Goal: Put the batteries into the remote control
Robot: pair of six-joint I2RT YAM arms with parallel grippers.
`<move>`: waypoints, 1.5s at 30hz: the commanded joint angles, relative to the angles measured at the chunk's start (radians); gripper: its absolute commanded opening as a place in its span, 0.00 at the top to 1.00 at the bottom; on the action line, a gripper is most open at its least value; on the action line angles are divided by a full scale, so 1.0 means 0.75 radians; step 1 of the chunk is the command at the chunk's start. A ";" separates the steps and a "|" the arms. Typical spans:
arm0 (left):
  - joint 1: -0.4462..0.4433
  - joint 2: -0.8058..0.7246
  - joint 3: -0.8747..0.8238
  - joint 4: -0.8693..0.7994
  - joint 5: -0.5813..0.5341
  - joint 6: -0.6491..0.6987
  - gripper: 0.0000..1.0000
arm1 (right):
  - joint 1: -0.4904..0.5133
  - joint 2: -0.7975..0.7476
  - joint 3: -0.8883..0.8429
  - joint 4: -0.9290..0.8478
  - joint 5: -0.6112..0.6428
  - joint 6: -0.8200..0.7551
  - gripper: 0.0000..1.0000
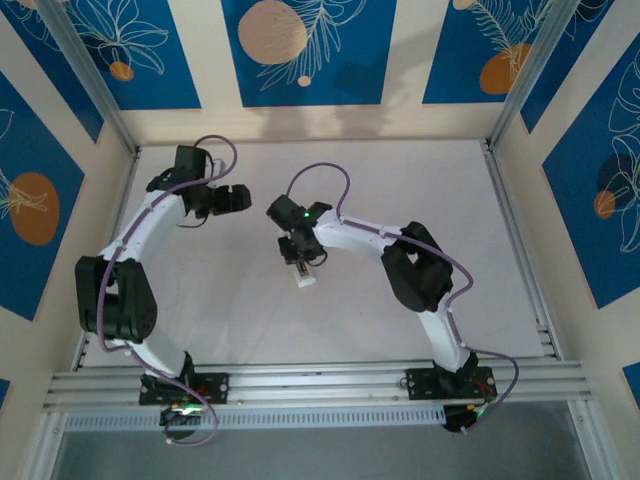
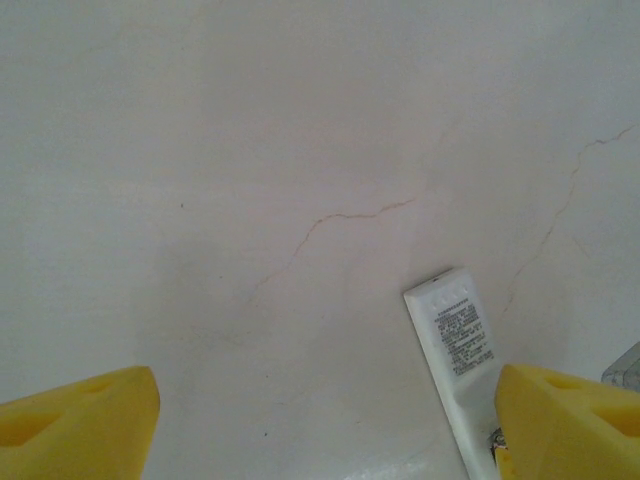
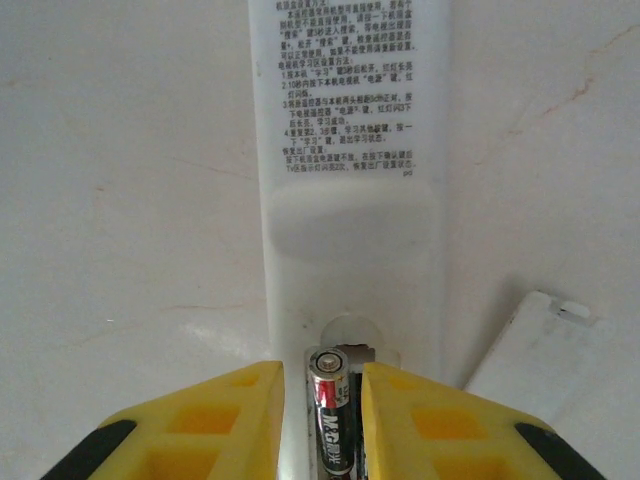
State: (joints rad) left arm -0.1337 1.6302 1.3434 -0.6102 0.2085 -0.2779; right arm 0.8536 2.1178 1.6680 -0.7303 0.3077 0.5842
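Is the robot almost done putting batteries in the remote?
Not yet. The cover is off, lying beside the remote control. The right claw is closing around one battery in the open compartment. Left to do: seating it, maybe another battery, then the cover.

Bench: white, matt, smooth apart from hairline cracks, with a faint sheen at 6 o'clock in the left wrist view. Remote control: smooth white plastic, satin finish, fine dark print on its upturned face. Loose cover at 4 o'clock of it: same white plastic, matt. Battery: glossy black-and-red wrap, bright metal end. Right fingers and left fingers: yellow plastic, matt, slightly grainy.
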 commanded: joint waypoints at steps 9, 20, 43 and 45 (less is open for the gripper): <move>-0.005 -0.024 0.027 -0.029 0.023 0.037 0.13 | 0.010 0.039 0.028 -0.043 0.010 0.000 0.79; -0.005 -0.020 0.026 -0.031 0.010 0.043 0.12 | 0.013 0.053 0.036 -0.049 0.011 0.000 0.83; -0.005 -0.010 0.029 -0.035 0.015 0.039 0.11 | 0.056 0.003 -0.070 -0.118 -0.034 -0.045 0.88; -0.004 -0.012 0.027 -0.035 0.015 0.039 0.11 | 0.054 0.007 -0.074 -0.124 -0.062 -0.046 0.88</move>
State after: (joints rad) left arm -0.1337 1.6302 1.3434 -0.6140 0.2085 -0.2592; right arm 0.8787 2.1304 1.6463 -0.7383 0.3393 0.5659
